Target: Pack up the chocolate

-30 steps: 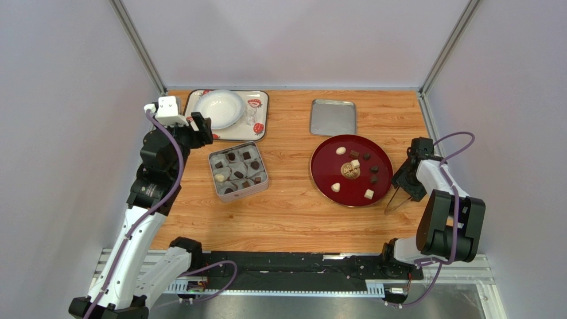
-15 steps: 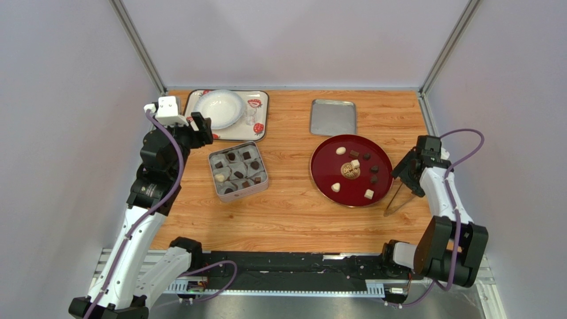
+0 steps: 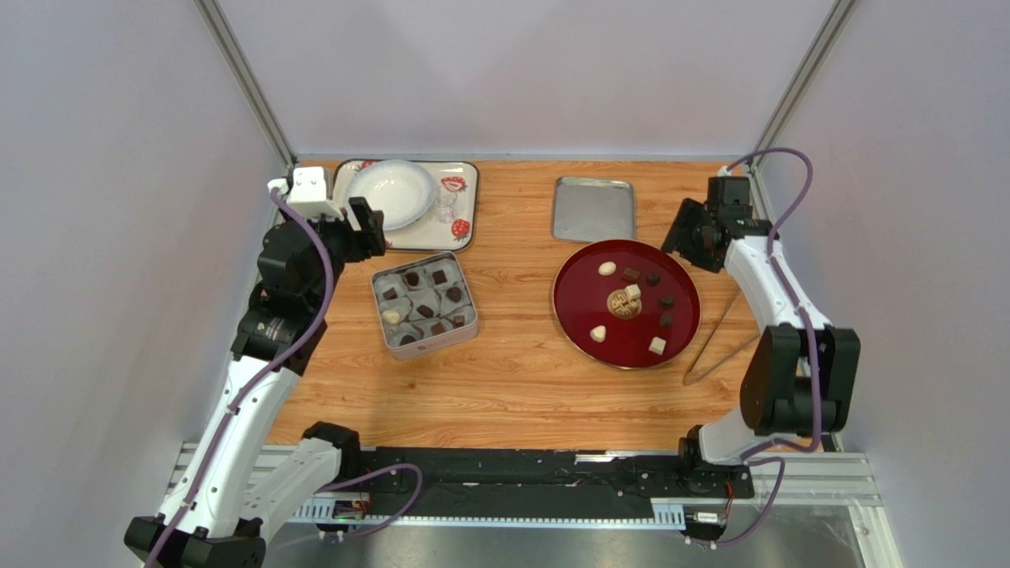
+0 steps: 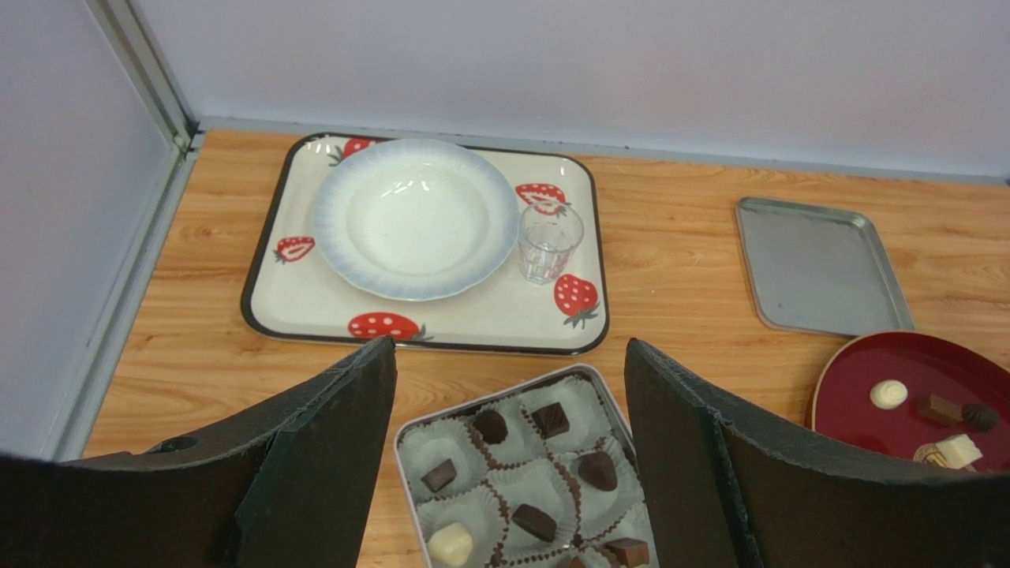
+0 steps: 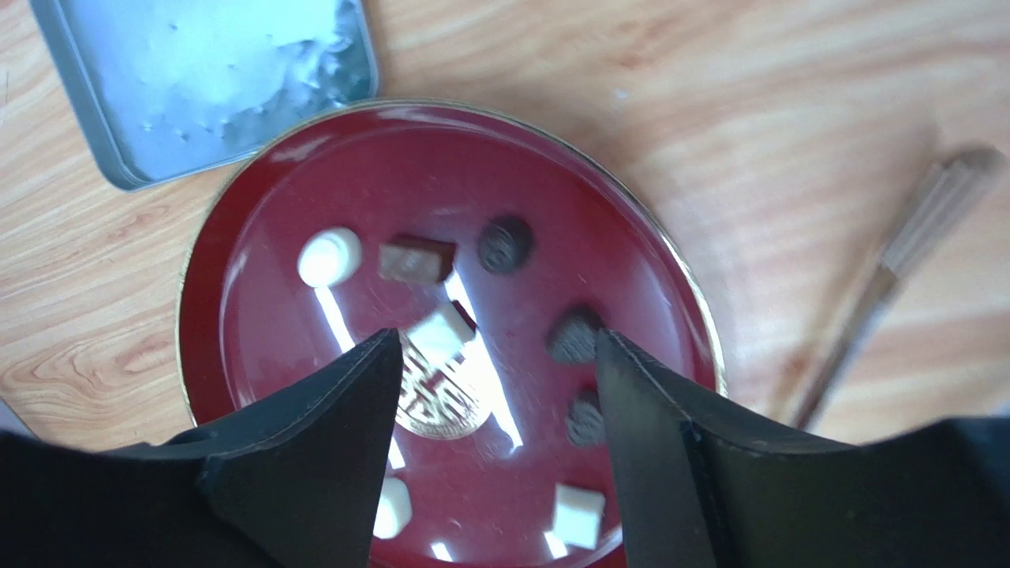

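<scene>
Chocolate (image 5: 416, 259) on red plate (image 5: 273, 343); right hand (image 5: 496, 349) spread, empty.

Shallow white bowl (image 4: 415, 217) and small clear glass (image 4: 550, 243) on a cream strawberry-printed tray (image 4: 474, 322); flat grey metal tray (image 4: 824, 266) to its right; thin metal tongs (image 5: 931, 219) on the wooden table (image 3: 522, 379)

A wide strip of tabletop (image 3: 516, 320) separates tin (image 3: 441, 342) and red plate (image 3: 581, 302); tongs (image 3: 708, 343) flank the plate's right edge.
</scene>
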